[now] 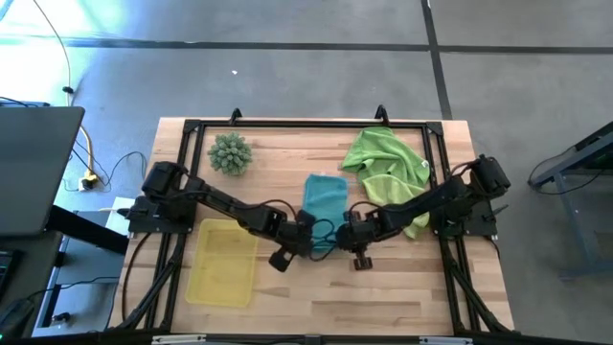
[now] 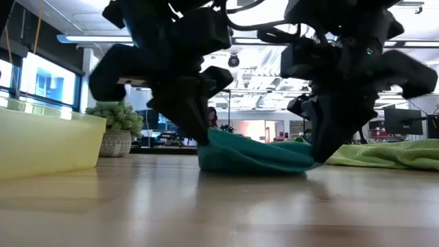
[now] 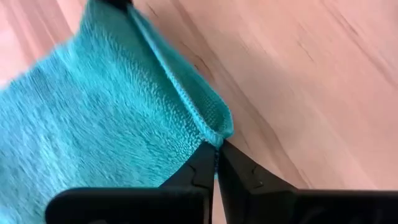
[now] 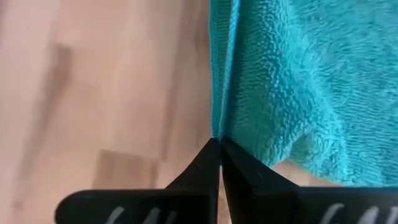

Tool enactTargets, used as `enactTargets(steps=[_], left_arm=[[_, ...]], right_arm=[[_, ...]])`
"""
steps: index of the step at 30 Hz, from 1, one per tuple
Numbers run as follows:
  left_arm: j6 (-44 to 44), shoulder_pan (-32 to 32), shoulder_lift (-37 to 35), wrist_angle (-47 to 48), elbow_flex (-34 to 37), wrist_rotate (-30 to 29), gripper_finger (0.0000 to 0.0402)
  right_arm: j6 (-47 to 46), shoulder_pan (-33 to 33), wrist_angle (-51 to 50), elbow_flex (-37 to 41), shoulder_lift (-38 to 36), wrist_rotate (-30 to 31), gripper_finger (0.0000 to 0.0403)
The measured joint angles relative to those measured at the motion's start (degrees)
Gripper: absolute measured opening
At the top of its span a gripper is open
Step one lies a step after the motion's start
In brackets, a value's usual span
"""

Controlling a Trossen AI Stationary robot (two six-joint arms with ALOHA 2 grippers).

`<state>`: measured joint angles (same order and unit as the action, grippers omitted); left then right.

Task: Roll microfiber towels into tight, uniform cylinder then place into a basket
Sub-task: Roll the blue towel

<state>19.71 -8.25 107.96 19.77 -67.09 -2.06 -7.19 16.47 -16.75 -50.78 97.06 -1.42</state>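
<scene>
High view shows left gripper (image 1: pixel 305 233) and right gripper (image 1: pixel 342 233) each pinching a near corner of the teal towel (image 1: pixel 325 198), which stretches away from both.

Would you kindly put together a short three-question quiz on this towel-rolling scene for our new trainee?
1. True or false: the yellow basket already holds a rolled towel.
2. Which towel do the left gripper and right gripper pinch? A) teal towel B) lime green towels C) none
3. Fill in: the potted plant sits near the table's far ____ corner, seen from above.

Key: 1. False: it holds no towel. 2. A: each gripper is shut on a near corner. 3. left.
</scene>
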Motion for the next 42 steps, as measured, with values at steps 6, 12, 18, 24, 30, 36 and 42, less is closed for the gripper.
enactTargets(steps=[6, 12, 18, 24, 30, 36, 42], left_arm=[[-5.19, -0.19, -0.04, 0.82, 0.00, 0.40, 0.0007], [-8.41, -0.35, -0.06, 0.79, 0.00, 5.93, 0.0007], [-12.88, -0.55, 0.09, 4.26, -0.04, 6.55, 0.0007], [-18.65, -0.54, 0.15, 3.91, 1.10, 6.53, 0.0007], [-24.77, 0.07, 0.18, 2.66, 1.66, 6.50, 0.0007], [-28.11, 2.48, -0.98, 2.49, 1.66, 7.78, 0.0007], [-32.18, 5.44, -1.22, 2.03, 1.66, 8.85, 0.0007]], right_arm=[[-6.57, -1.28, 4.14, -0.02, 0.00, -10.42, 0.0000], [-15.43, -1.52, 14.28, 0.00, 0.02, -18.44, 0.0000], [-21.61, -1.86, 16.04, -0.04, 0.02, -17.39, 0.0000], [-27.76, -1.84, 20.19, 3.88, 0.02, -12.68, 0.0000], [-35.46, -1.84, 36.21, 12.26, 0.02, -10.58, 0.0000], [-37.89, -1.86, 41.18, 15.94, 0.02, -9.47, 0.0000], [-37.31, -1.86, 40.06, 16.02, 0.02, -8.73, 0.0000]])
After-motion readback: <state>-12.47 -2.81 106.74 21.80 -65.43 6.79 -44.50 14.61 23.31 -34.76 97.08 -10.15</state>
